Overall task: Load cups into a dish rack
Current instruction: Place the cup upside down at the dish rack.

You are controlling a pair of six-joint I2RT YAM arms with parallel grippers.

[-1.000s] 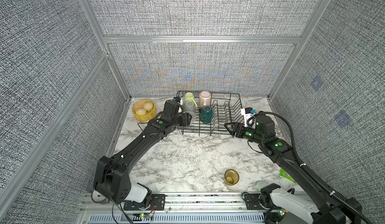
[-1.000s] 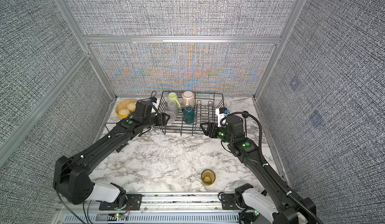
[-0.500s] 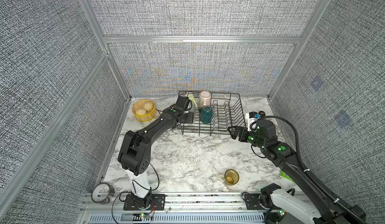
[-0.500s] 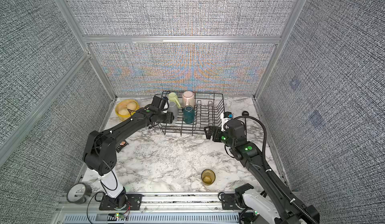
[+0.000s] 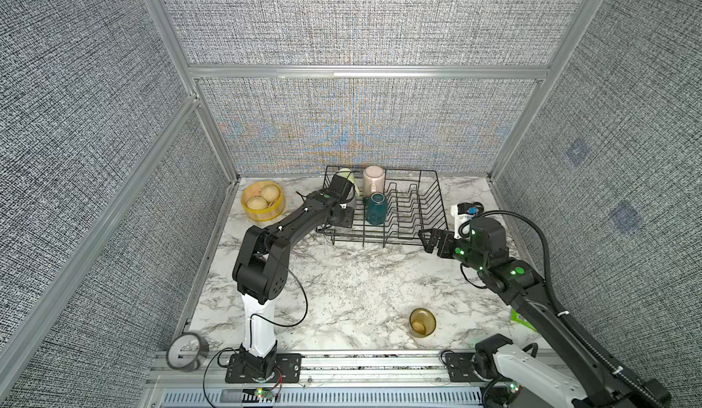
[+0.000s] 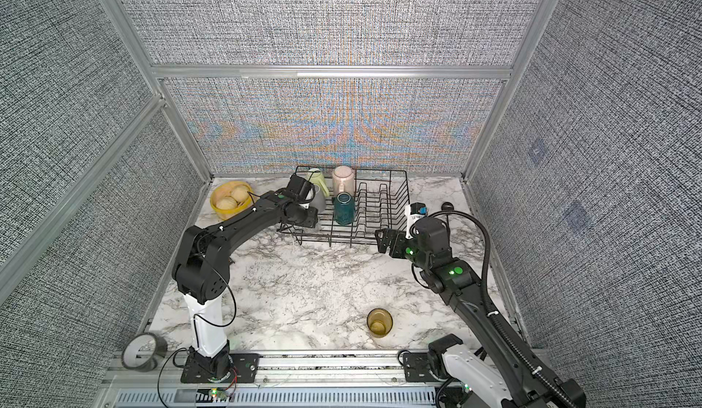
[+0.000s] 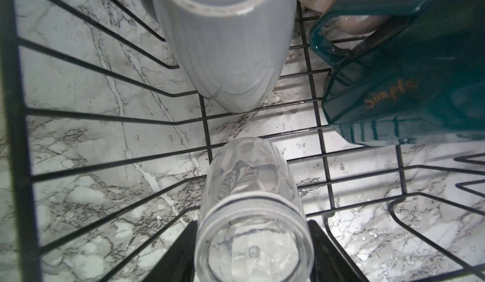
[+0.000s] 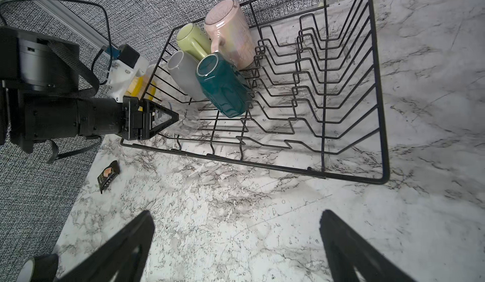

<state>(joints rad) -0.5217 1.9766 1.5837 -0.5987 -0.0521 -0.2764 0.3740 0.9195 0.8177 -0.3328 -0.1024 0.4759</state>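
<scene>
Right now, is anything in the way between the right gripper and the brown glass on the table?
Nothing visible is. Only bare marble table lies between the open right gripper and the amber tumbler.

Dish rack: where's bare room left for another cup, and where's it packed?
Free: divider rows of the dish rack, from the dark teal mug to its right wall; also marble table between rack front and amber tumbler. Packed: rack's left end: pink mug, green mug, grey mug, plus the clear glass in the left gripper.
</scene>
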